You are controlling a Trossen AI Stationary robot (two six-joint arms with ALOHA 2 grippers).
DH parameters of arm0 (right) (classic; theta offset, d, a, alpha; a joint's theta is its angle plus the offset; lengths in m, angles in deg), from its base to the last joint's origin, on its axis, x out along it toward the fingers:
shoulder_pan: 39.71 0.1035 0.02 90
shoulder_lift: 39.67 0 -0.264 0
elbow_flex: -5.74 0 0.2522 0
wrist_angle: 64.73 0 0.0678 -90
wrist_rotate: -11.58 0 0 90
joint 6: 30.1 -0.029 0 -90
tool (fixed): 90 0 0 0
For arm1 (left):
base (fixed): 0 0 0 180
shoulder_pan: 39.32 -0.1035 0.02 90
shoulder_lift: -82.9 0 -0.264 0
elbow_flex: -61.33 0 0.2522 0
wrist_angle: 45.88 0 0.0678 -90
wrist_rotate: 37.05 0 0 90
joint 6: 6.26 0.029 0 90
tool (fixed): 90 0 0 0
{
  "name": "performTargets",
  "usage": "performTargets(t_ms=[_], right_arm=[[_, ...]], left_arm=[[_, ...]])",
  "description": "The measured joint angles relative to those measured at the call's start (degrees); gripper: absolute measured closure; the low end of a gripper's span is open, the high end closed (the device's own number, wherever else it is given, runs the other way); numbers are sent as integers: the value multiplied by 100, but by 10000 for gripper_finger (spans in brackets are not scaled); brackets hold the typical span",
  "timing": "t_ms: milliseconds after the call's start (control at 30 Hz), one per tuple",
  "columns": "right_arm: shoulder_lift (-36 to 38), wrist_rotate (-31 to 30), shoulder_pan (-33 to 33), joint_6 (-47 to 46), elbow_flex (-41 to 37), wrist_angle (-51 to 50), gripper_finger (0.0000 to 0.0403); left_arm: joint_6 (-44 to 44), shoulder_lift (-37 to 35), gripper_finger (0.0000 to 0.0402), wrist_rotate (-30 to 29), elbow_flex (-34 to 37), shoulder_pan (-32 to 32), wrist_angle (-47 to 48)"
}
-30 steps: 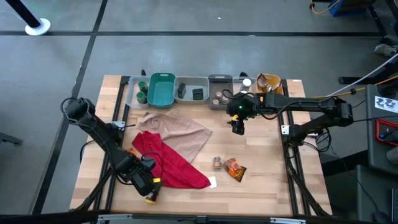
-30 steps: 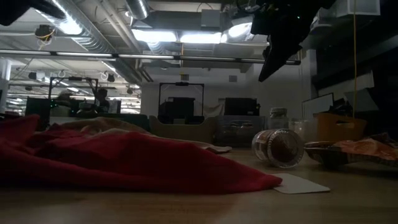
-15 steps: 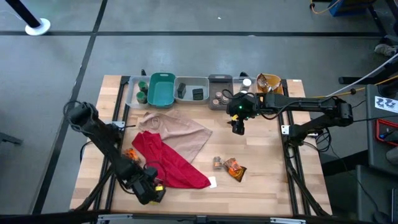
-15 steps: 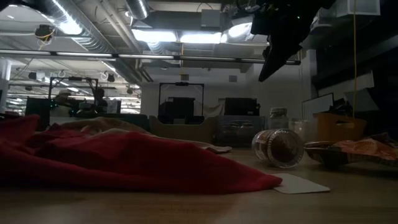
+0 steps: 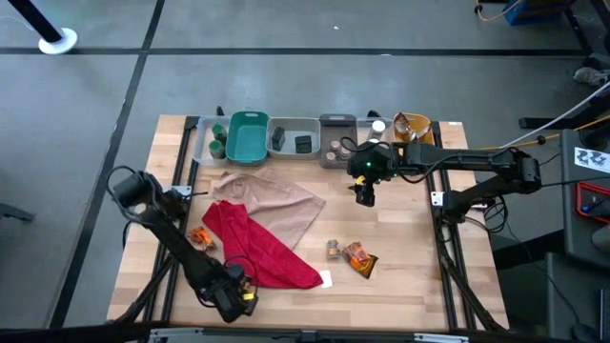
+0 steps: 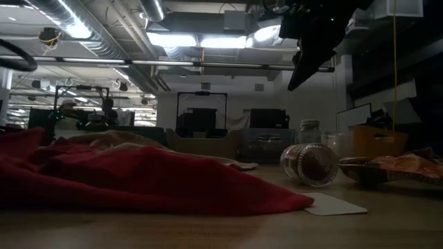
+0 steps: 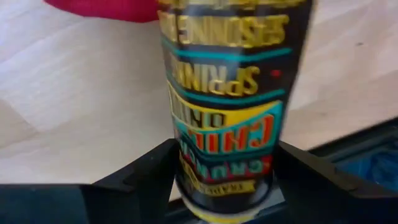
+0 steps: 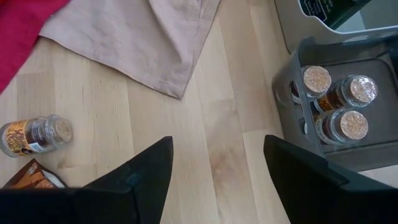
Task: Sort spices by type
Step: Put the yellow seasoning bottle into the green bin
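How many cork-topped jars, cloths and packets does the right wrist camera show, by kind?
Cork-topped jars: 4, three in the grey bin, one lying on the table.
Cloths: 2, red cloth and tan cloth.
Orange packet: 1, partly cut off.
Total: 7.

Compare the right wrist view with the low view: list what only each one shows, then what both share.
Only the right wrist view: three cork-topped brown glass jars standing in a grey plastic bin.
Only the low view: ceiling lights and the room behind.
Both: the fallen small brown jar, red cloth, tan cloth, orange-brown crinkly packet and the right gripper.
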Motion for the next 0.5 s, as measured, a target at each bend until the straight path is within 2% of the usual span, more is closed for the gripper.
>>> performTargets(t_ms=[200, 333, 500], right_arm=[[0, -1, 0, 0, 1, 4, 151], [0, -1, 0, 0, 0, 4, 151], [0, 0, 0, 0, -1, 7, 151]], left_arm=[[-48, 66, 170, 236, 0, -35, -8], [8, -34, 202, 773, 0, -123, -14], [445, -106, 203, 1484, 2, -333, -8]])
